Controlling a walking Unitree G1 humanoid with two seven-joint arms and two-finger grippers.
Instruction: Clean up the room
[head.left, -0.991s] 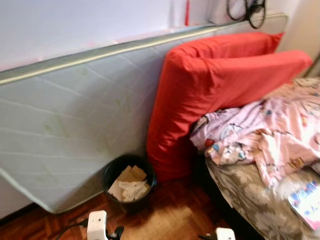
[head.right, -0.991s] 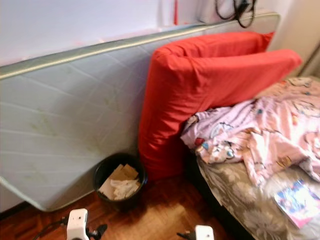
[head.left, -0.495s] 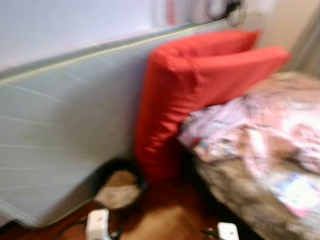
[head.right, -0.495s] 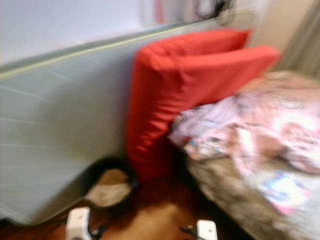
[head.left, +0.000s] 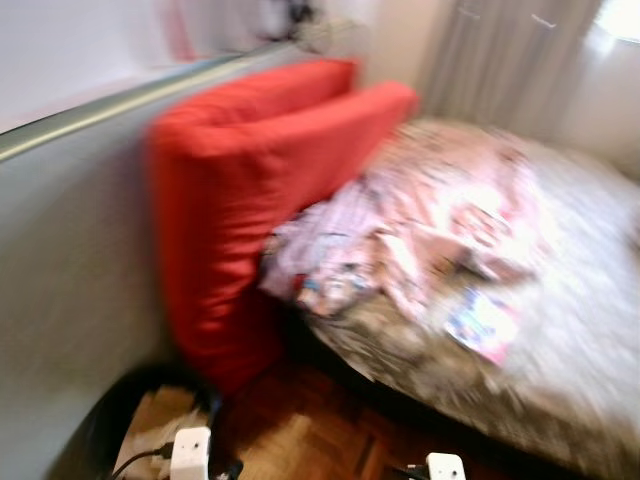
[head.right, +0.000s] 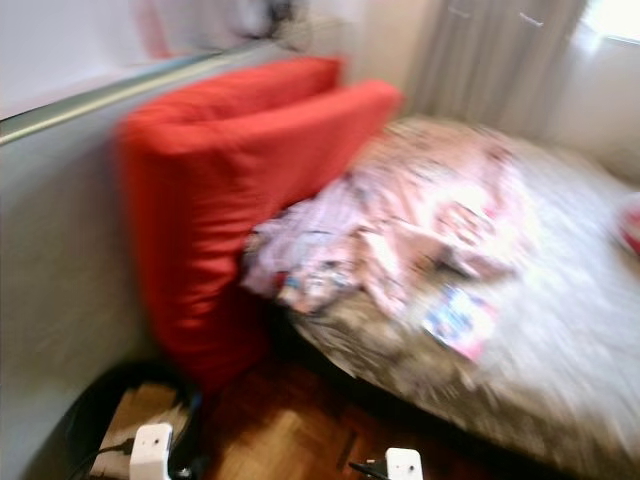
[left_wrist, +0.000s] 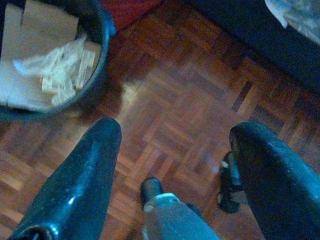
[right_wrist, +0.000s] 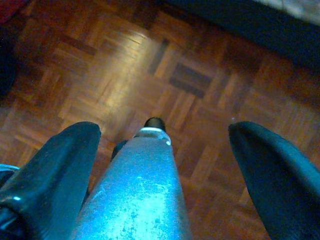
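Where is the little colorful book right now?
In the head views, the book lies on the bed, toward the robot's right, just beside the crumpled pink blanket.

Red cushion (head.left: 250, 190), pink patterned blanket (head.left: 430, 220)

Two red cushions (head.left: 260, 180), one black bin (left_wrist: 60, 65), one bed (head.left: 560, 330), and, through the blur, seemingly one magazine (head.left: 482, 325).

1. a folded mattress (head.left: 250, 190) stands at the bed's (head.left: 590, 330) left edge, leaning on an upright mattress (head.left: 70, 250) behind it.
2. a rumpled blanket (head.left: 420, 220) lies across the bed, a booklet (head.left: 482, 322) near the front edge.
3. a bin (left_wrist: 55, 60) holding paper (left_wrist: 60, 70) sits on the floor (left_wrist: 190, 100), left of the bed's front corner.
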